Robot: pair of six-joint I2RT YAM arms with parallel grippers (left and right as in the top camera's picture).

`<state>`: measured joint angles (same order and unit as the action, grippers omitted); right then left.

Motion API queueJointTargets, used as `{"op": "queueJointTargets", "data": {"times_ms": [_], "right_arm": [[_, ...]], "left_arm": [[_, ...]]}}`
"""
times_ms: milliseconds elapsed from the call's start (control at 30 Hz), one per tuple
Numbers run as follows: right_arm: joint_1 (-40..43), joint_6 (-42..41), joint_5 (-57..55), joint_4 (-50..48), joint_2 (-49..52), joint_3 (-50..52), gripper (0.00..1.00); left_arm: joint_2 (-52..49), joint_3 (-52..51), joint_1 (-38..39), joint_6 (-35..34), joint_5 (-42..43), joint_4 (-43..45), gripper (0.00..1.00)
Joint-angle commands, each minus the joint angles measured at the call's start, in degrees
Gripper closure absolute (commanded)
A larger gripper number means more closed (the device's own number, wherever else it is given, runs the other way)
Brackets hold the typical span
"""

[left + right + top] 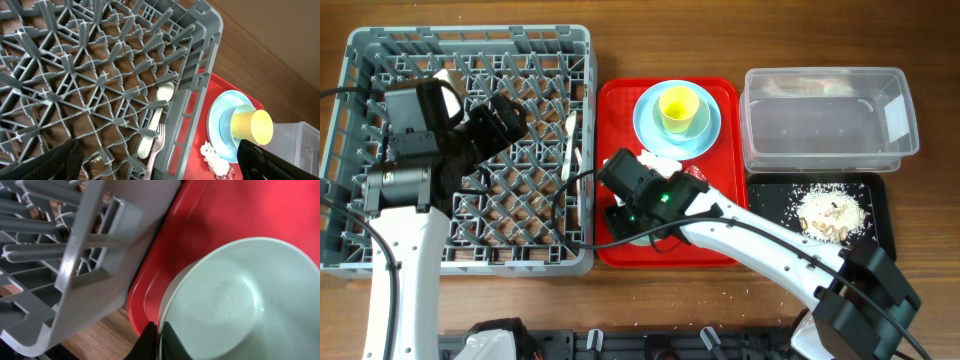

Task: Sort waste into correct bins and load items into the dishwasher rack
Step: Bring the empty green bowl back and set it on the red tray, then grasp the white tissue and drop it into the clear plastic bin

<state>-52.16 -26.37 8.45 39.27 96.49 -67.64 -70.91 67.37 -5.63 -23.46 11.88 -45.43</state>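
The mint green bowl (235, 310) is pinched at its rim by the right fingers (148, 342), which are clamped on the edge with one on each side. It's held at the lower-left corner of the red tray (616, 120), right beside the wall of the dishwasher rack (470, 35). Whether it's lifted clear of the tray can't be told. A rim pinch makes sense here: the bowl looks too wide to be straddled, and held this way it can be tipped in among the pegs. But the step in hand is probably the bowl being set down on the tray.

The left fingers (62, 160) are spread wide apart with nothing between them, held above the rack floor.

Stuff in the way: the rack wall has to be cleared first. The white spoon (161, 112) and fork (159, 145) are laid inside along that same tray-side wall, so that strip is taken. The left arm is parked over the middle of the rack too, so it could get crowded.

On the red tray, the light blue plate (645, 128) is stacked with the light blue bowl (703, 120) and yellow cup (678, 105). The white tissue (660, 160) and red wrapper (696, 173) are right next to the right arm. Rice and brown scraps (830, 212) are in the black tray (770, 200). The clear tub (825, 75) looks empty, as far as can be told. It's all set on a wooden table (570, 300).
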Motion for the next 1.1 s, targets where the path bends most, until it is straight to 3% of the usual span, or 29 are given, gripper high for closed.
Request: {"op": "queueJointTargets", "data": {"times_ms": [0, 100, 167, 200, 233, 267, 367, 533, 833, 1067], "right_arm": [[-0.4, 0.8, -1.0, -1.2, 1.0, 0.5, 0.89], [-0.4, 0.9, 0.0, -0.8, 1.0, 0.5, 0.67], [-0.3, 5.1, 1.0, -1.0, -1.2, -0.6, 0.69], [0.4, 5.9, -5.1, -1.3, -4.1, -2.3, 0.59], [1.1, 7.4, -10.2, -1.3, -6.4, -3.1, 0.37], [1.7, 8.3, -13.7, -1.5, -8.0, -3.3, 0.32], [5.5, 8.3, -22.1, 2.5, -10.9, -3.2, 0.32], [11.6, 6.8, -20.8, 0.5, -4.4, 1.8, 0.31], [11.9, 6.9, -20.5, -8.4, 11.1, 1.8, 0.22], [11.9, 6.7, -19.9, -11.2, 13.7, 1.8, 0.23]], "left_arm": [[0.3, 0.7, -0.2, -0.6, 0.3, 0.1, 0.0], [0.3, 0.7, -0.2, -0.6, 0.3, 0.1, 0.0], [0.3, 0.7, -0.2, -0.6, 0.3, 0.1, 0.0], [0.3, 0.7, -0.2, -0.6, 0.3, 0.1, 0.0], [0.3, 0.7, -0.2, -0.6, 0.3, 0.1, 0.0], [0.3, 0.7, -0.2, -0.6, 0.3, 0.1, 0.0], [0.3, 0.7, -0.2, -0.6, 0.3, 0.1, 0.0], [0.3, 0.7, -0.2, -0.6, 0.3, 0.1, 0.0], [0.3, 0.7, -0.2, -0.6, 0.3, 0.1, 0.0], [0.3, 0.7, -0.2, -0.6, 0.3, 0.1, 0.0]]}}
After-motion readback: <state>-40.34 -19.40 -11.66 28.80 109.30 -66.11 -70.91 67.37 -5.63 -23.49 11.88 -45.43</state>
